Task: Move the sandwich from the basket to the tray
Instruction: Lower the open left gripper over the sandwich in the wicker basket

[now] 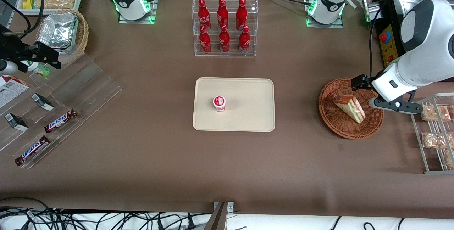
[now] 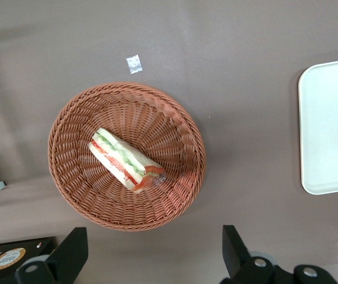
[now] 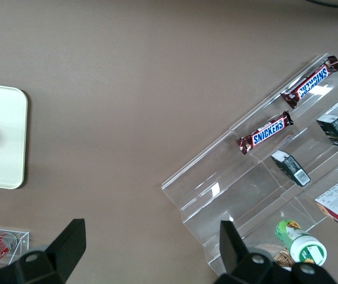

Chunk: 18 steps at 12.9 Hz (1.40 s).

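Observation:
The sandwich [image 1: 349,107], a wrapped wedge with white bread and green, red and pink layers, lies in the round reddish-brown basket [image 1: 340,130] toward the working arm's end of the table. The cream tray [image 1: 248,91] sits mid-table, apart from the basket. My left gripper [image 1: 361,83] hangs above the basket's rim that is farther from the front camera, open and empty. In the left wrist view the sandwich [image 2: 124,161] lies in the basket [image 2: 74,195], the gripper [image 2: 151,260] is spread wide above the bare table beside it, and the tray's edge [image 2: 328,118] shows.
A small red-and-white cup [image 1: 219,103] stands on the tray. A clear rack of red bottles [image 1: 224,24] stands farther back. A wire rack with tan snacks [image 1: 436,134] is beside the basket. Acrylic shelves with Snickers bars [image 1: 60,120] and a tan foil-filled basket [image 1: 64,35] lie toward the parked arm's end.

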{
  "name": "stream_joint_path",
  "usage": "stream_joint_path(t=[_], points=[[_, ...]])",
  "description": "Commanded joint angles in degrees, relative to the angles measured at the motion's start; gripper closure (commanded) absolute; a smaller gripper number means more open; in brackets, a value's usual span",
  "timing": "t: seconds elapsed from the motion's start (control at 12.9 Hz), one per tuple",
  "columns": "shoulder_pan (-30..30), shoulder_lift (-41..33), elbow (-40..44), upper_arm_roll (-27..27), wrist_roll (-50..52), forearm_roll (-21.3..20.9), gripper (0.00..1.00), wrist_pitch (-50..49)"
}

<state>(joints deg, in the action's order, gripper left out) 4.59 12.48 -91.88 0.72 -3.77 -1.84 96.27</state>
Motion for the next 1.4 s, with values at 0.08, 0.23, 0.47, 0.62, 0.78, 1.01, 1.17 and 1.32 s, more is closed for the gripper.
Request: stream_joint_path(t=[0.08, 0.23, 0.47, 0.62, 0.78, 1.01, 1.17, 1.32], points=[[-0.02, 0.97, 2.14, -0.02, -1.41, 1.13, 0.0, -1.44], [-0.11, 0.97, 3.1, -0.37, -0.72, 0.78, 0.0, -1.7], [-1.86, 2.37, 3.9, -1.07, 9.26, 0.52, 0.0, -2.84], [-3.62, 5.09, 3.9, -1.25, 16.65, 0.34, 0.0, -2.67], [-5.2, 8.87, 3.64, -1.25, 26.23, 0.08, 0.0, -0.49], [-8.45, 11.07, 2.85, -1.16, 35.39, 0.95, 0.0, 3.21], [-8.37, 10.99, -0.56, -1.07, 36.29, 0.78, 0.0, 6.01], [-8.37, 10.82, -4.17, -0.81, 36.64, 0.69, 0.0, 8.83]])
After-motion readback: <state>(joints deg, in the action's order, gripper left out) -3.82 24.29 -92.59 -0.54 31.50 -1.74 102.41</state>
